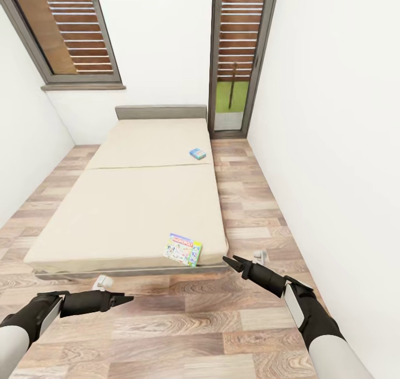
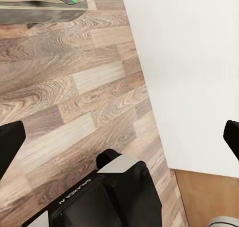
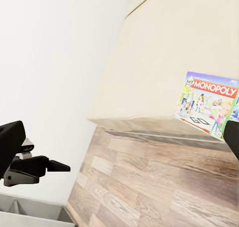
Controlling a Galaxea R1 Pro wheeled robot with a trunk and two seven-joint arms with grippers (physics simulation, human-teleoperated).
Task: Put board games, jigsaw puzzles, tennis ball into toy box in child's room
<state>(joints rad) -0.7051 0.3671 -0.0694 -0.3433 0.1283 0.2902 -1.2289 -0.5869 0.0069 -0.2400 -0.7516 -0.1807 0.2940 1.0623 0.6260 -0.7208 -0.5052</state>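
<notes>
Two white forearms, black cuffs and wrists, each slim black tool (image 1: 123, 299) (image 1: 232, 262) with pointed fingers, pale lettering on the black base

wood-plank floor (image 1: 183, 334); white walls (image 1: 328, 118); slatted window (image 1: 66, 29) and narrow glazed door (image 1: 236, 56) on far wall

Bed (image 1: 133, 201): beige mattress, grey headboard, frame centre.
Monopoly board game (image 1: 183, 249): flat, lower-right mattress corner, near the edge.
Blue board game (image 1: 198, 153): small, flat, right edge, upper centre.
</notes>
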